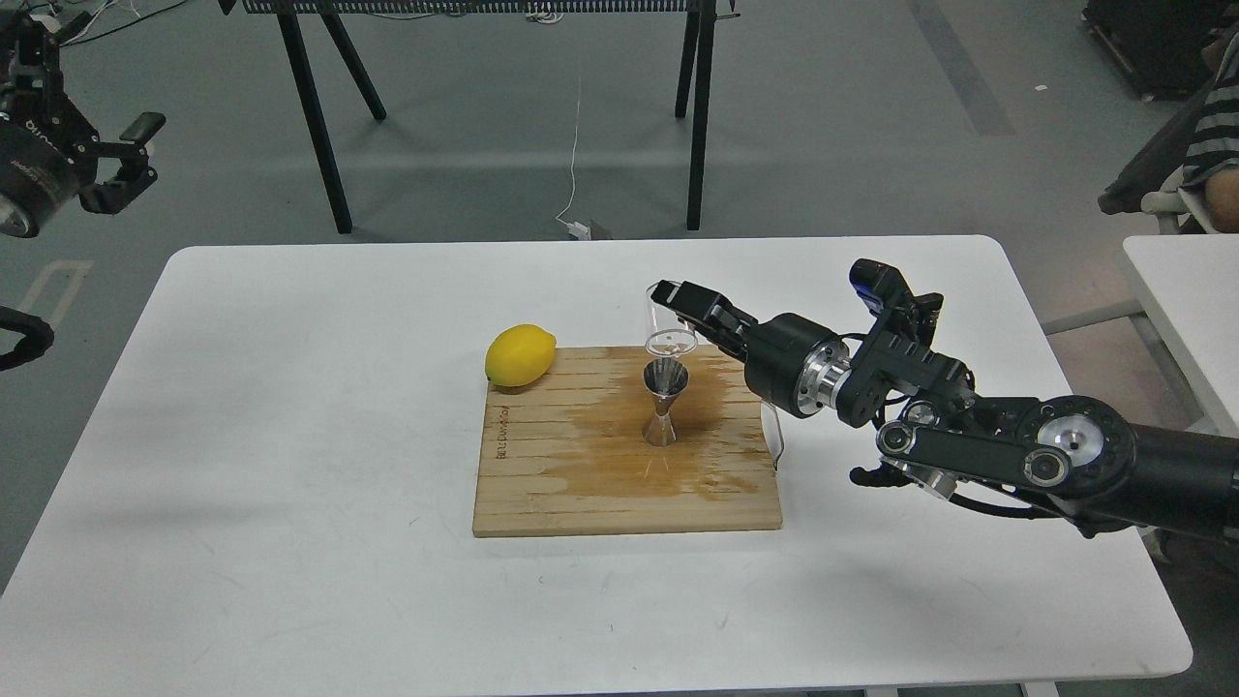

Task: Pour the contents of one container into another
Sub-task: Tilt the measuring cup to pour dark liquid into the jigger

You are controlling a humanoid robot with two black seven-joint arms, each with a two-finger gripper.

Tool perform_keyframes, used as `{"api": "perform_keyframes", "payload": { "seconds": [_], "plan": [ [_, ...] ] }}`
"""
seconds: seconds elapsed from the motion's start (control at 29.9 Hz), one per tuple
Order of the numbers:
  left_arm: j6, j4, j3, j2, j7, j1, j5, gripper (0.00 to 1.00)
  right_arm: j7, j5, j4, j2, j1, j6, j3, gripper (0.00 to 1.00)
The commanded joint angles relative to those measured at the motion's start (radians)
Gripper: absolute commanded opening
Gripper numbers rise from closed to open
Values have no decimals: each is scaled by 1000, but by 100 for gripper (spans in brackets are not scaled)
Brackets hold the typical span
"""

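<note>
Item: small clear colourless thin-walled glass cup (666,327), tipped over with its round mouth facing down and toward the camera, held directly above the jigger and not visibly touching it. Holder: right gripper (675,302), black, two-fingered, at the far end of the right arm entering from the right edge; its fingers are clamped on the cup's upper side wall. Item: small shiny steel hourglass-shaped jigger (664,403), standing upright near the middle of the board, its upper cone open beneath the cup's mouth. Support: rectangular pale wooden slatted cutting board (542,484), lying flat on the table; a large dark wet patch (629,450) spreads across its centre and right portion, surrounding the jigger's base. Item: yellow oval lemon (520,355), resting at the board's far left corner, well apart from the jigger. Surface: white rounded-corner table (290,436). Left gripper (131,160), black, raised at the upper left edge, beyond the table's far left corner and well apart from the board; its fingers stand apart with nothing between them. Background: black-legged frame (329,126) on the grey floor beyond the table.
</note>
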Motion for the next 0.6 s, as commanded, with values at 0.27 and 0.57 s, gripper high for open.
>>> {"api": "perform_keyframes", "payload": {
  "seconds": [0.27, 0.57],
  "plan": [
    [0, 0, 0, 0, 0, 0, 0, 99, 46, -39, -1, -2, -3, -3, -5, 22],
    [0, 0, 0, 0, 0, 0, 0, 99, 64, -74, -3, -2, -6, -5, -5, 22]
  ]
}}
